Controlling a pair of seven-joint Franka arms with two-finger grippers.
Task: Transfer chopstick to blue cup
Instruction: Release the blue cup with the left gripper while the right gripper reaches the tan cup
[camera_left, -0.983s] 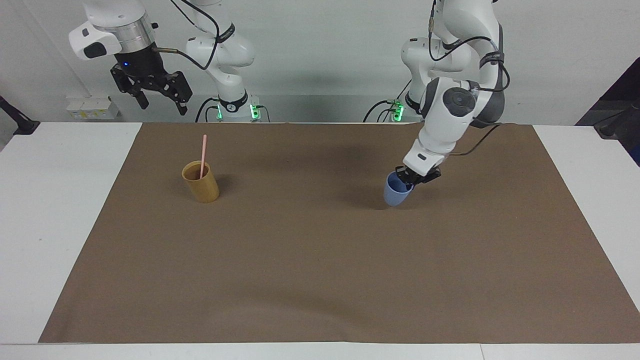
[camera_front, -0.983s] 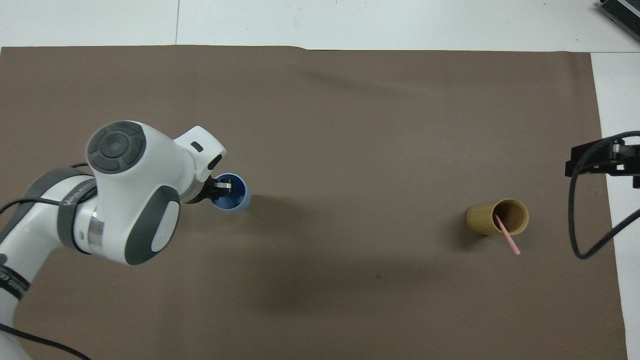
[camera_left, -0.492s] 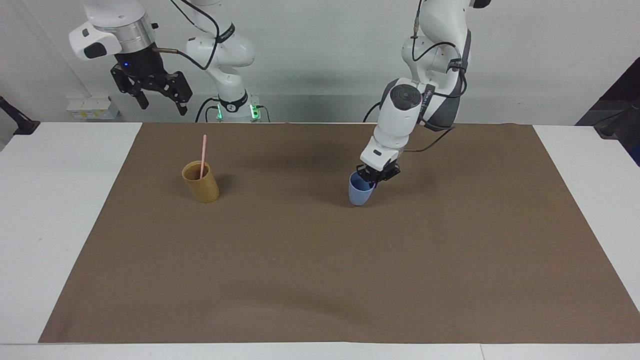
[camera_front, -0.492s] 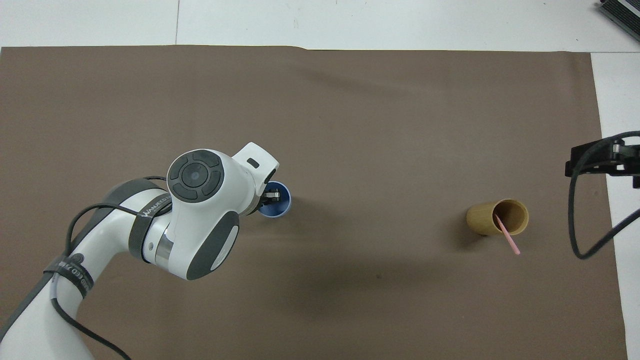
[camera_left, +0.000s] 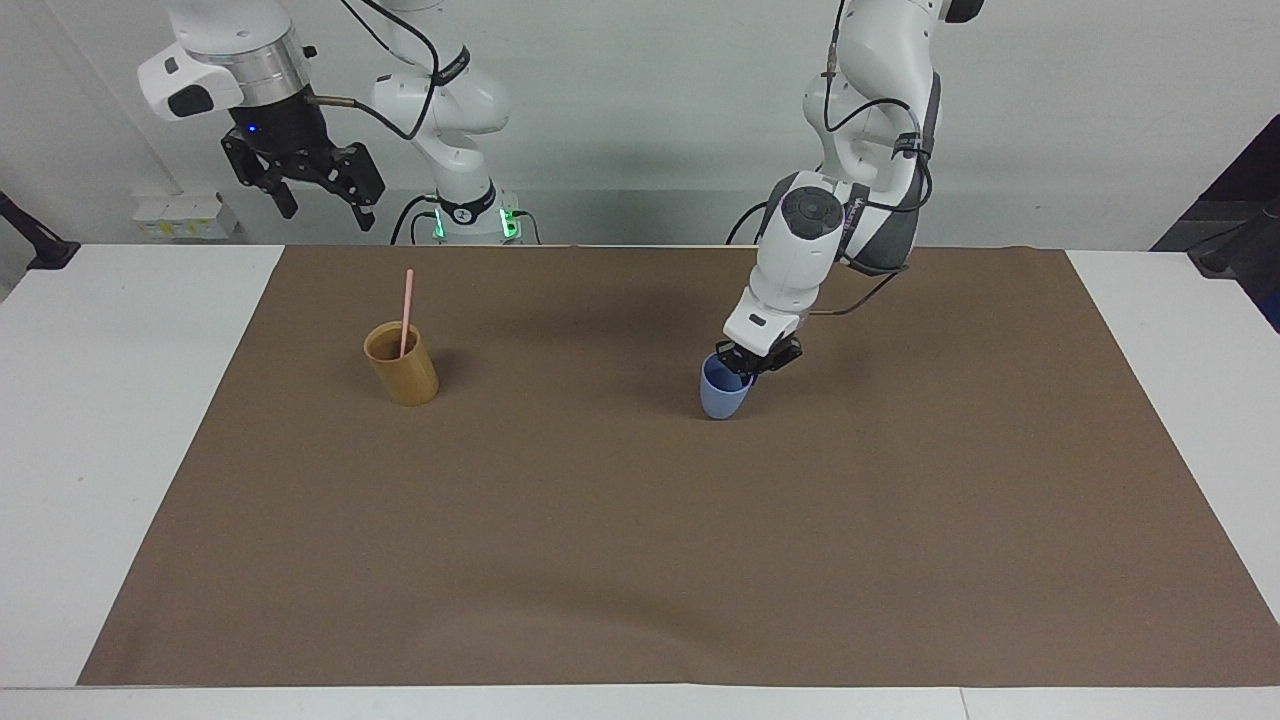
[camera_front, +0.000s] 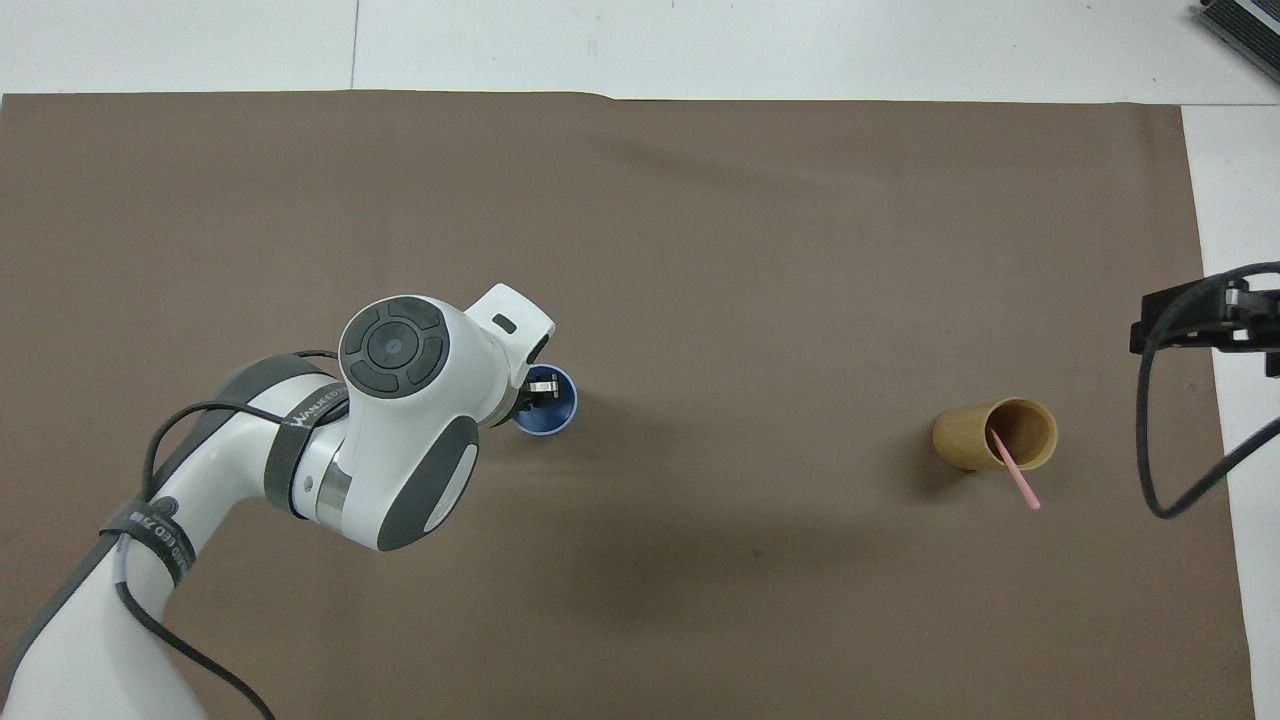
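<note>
The blue cup stands on the brown mat near the table's middle; it also shows in the overhead view. My left gripper is letting go of its rim, one finger inside the cup and one outside, as the overhead view also shows. The pink chopstick stands leaning in the tan cup toward the right arm's end; both appear in the overhead view, the chopstick and the tan cup. My right gripper waits open, high up above the table's edge at that end.
The brown mat covers most of the white table. A small white box sits at the wall by the right arm. A dark object lies at the table's corner farthest from the robots.
My left gripper carried the blue cup across the mat toward the tan cup, then nearly stopped in the last half second. The right arm has not moved.
</note>
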